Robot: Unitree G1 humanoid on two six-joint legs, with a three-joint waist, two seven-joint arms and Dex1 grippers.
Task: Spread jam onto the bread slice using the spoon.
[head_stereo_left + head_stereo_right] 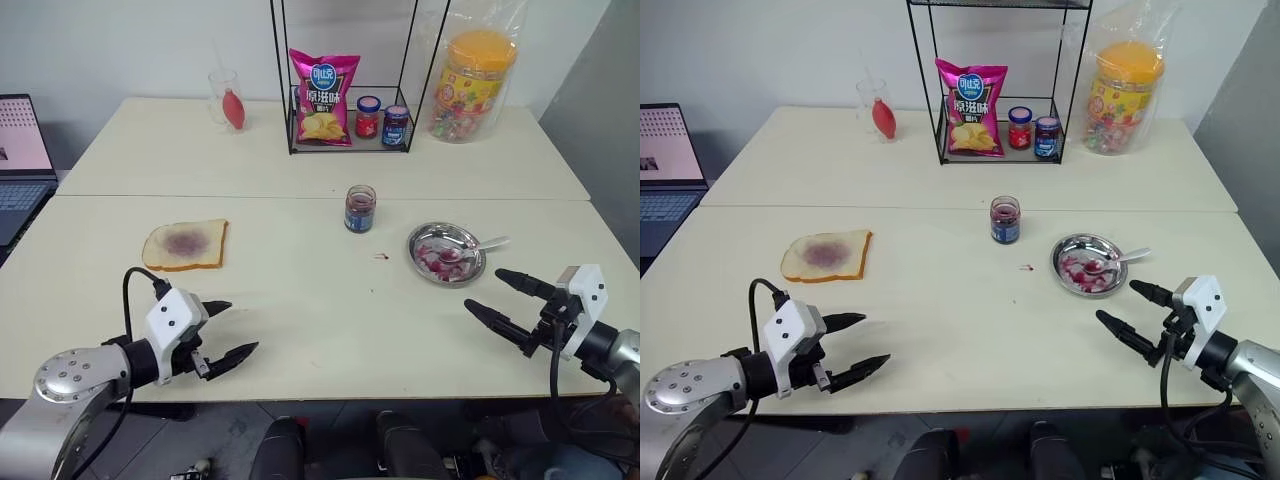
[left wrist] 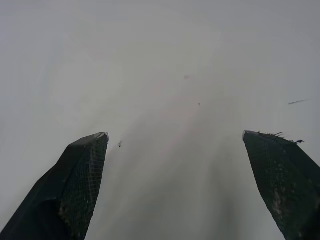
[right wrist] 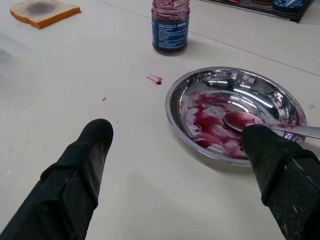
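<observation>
The pink chip bag on the wire rack carries a blue logo with white Chinese characters and a yellow line of characters beneath it; neither can be made out with certainty. The jam jar's blue label bears white print too small to read.

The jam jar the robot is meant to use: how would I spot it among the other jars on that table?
Start at the black wire rack at the back of the table. In front of it, alone in the open, stands the jam jar, beside a jam-smeared metal dish. Unlike the red-labelled jar and blue-lidded jar inside the rack, it has no lid and a blue label.
</observation>
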